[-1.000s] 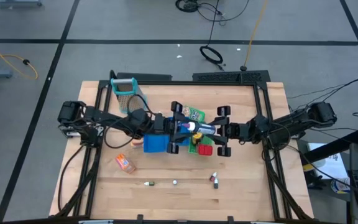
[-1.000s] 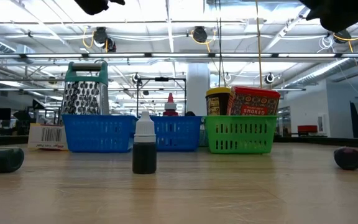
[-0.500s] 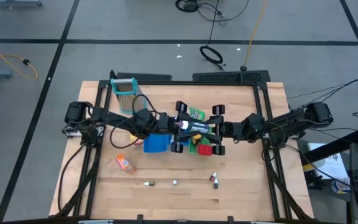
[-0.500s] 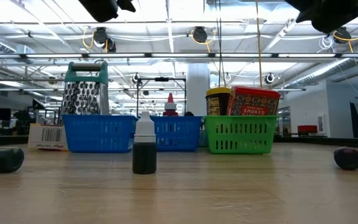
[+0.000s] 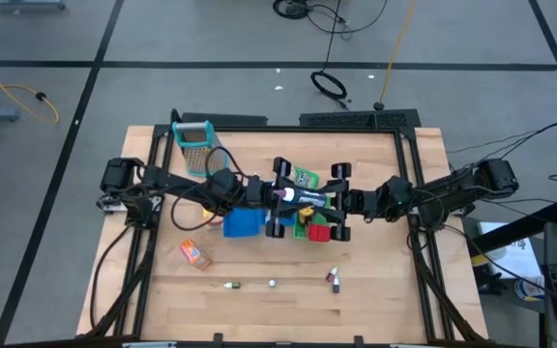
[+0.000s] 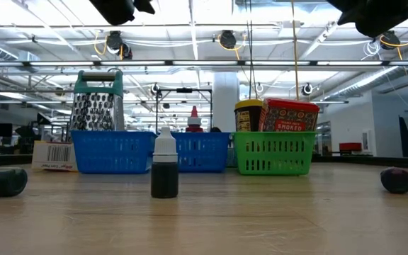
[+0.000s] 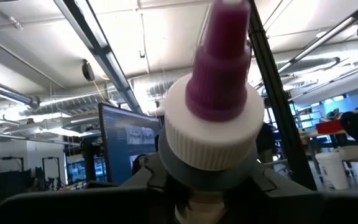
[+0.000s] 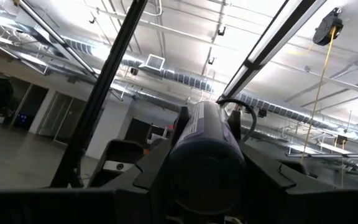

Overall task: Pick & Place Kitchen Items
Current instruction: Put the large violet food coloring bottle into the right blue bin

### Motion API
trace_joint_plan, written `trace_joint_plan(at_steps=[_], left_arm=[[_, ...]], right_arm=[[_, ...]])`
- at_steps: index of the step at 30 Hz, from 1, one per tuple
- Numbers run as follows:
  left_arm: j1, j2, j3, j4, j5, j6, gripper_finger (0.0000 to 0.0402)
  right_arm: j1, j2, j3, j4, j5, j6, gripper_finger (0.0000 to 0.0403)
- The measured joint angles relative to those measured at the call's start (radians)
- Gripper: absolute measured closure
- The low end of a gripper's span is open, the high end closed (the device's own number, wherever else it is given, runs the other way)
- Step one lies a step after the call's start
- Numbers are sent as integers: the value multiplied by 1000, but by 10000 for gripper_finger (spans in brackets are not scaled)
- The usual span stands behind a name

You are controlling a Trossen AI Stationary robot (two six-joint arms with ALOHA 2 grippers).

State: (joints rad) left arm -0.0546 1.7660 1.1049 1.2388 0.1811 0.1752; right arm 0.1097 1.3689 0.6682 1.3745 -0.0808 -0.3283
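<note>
High view: we see the left gripper (image 5: 280, 195) and right gripper (image 5: 335, 201) meeting over the blue tray (image 5: 242, 223) and green tray (image 5: 304, 228), both clamped on one bottle (image 5: 303, 197). Left wrist: bottle pinched below the purple cap (image 7: 219, 68), looks like. Right wrist: bottle body (image 8: 205, 146) gripped.

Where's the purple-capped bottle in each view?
High view: bottle held above the baskets at table centre, between both pincers.
Low view: not in it; only the arms' undersides at the top edge.
Left wrist view: purple cap fills the centre.
Right wrist view: its base at centre.
Shared landmark: the bottle's purple label.
</note>
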Motion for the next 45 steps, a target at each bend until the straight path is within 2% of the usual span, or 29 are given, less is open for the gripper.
trace_joint_plan(at_steps=[5,7,12,17,22,27,33,40,45], left_arm=[[-2,0,-1,-1,15,4,312],[-2,0,-1,-3,11,3,312],[-2,0,-1,-12,-2,-6,313],[2,-1,-1,-81,-7,-37,313],[10,-46,-5,-282,-78,-35,313],[8,-114,-6,-568,-155,-42,313],[7,-128,-6,-818,-252,-91,313],[13,-116,-35,-914,-345,-123,313],[39,-116,-113,-918,-377,-221,313]], right_arm=[[1,-2,0,-19,2,-9,267],[1,-8,0,-34,13,-6,250],[2,-66,-22,-176,178,3,174],[3,-152,-51,-311,328,2,145],[2,-254,-117,-396,430,14,149],[3,-348,-196,-421,495,34,162],[3,-399,-224,-434,503,57,178],[3,-400,-224,-460,499,81,195],[3,-400,-224,-461,496,84,198]])
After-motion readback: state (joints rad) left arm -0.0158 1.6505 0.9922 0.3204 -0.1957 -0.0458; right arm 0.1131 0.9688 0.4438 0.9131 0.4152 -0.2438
